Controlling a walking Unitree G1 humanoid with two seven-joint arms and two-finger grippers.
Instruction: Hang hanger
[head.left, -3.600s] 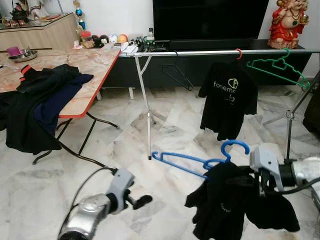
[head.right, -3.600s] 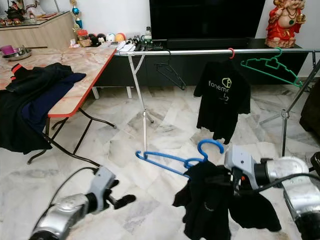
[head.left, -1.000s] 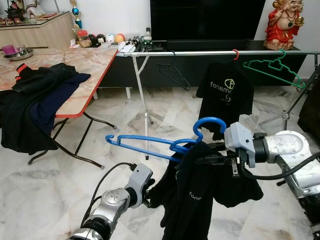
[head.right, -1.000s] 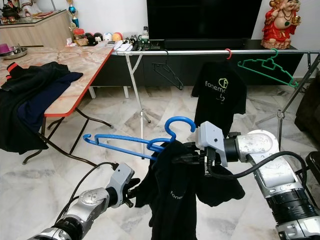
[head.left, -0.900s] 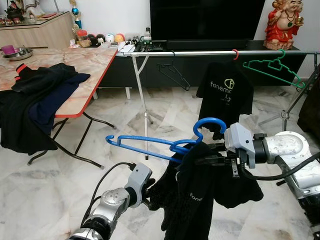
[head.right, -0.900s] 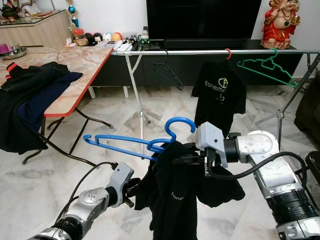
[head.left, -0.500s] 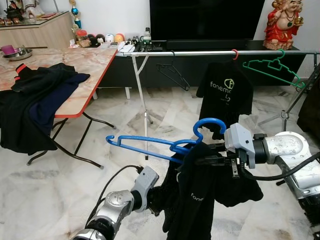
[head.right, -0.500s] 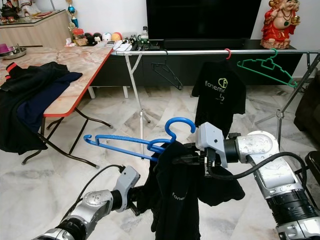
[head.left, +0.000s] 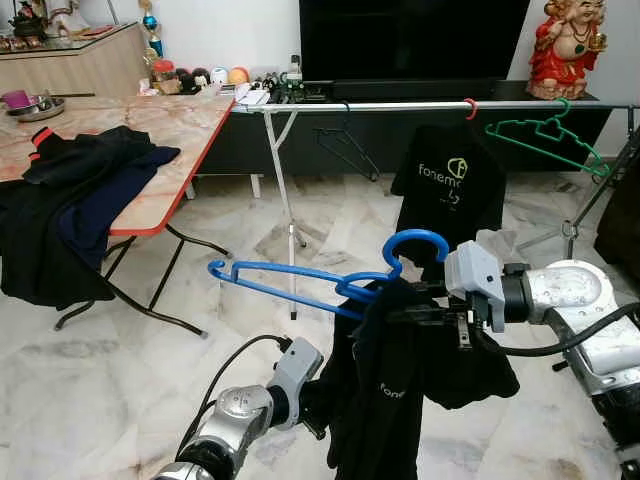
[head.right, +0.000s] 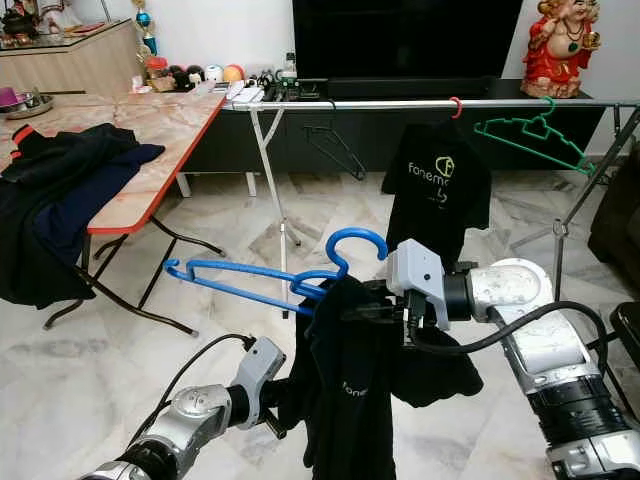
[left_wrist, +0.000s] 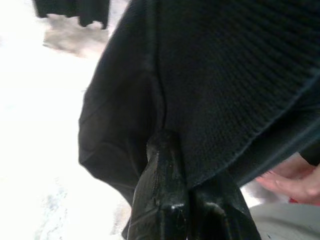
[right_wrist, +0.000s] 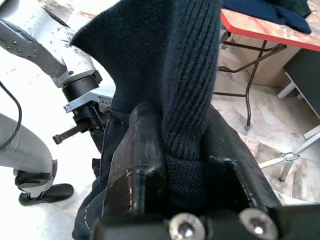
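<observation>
Slightly higher: blue hanger (head.left: 300, 277), black-draped.

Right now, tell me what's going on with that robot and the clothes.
The robot is part-way through hanging a black shirt that sits on a blue hanger. Its right gripper is shut on the shirt's collar at the hanger's neck, holding both up over the floor. Its left gripper pinches the shirt's upper part. The clothes rail behind carries another black shirt, a black hanger and a green hanger; the blue hanger is not on it yet.
</observation>
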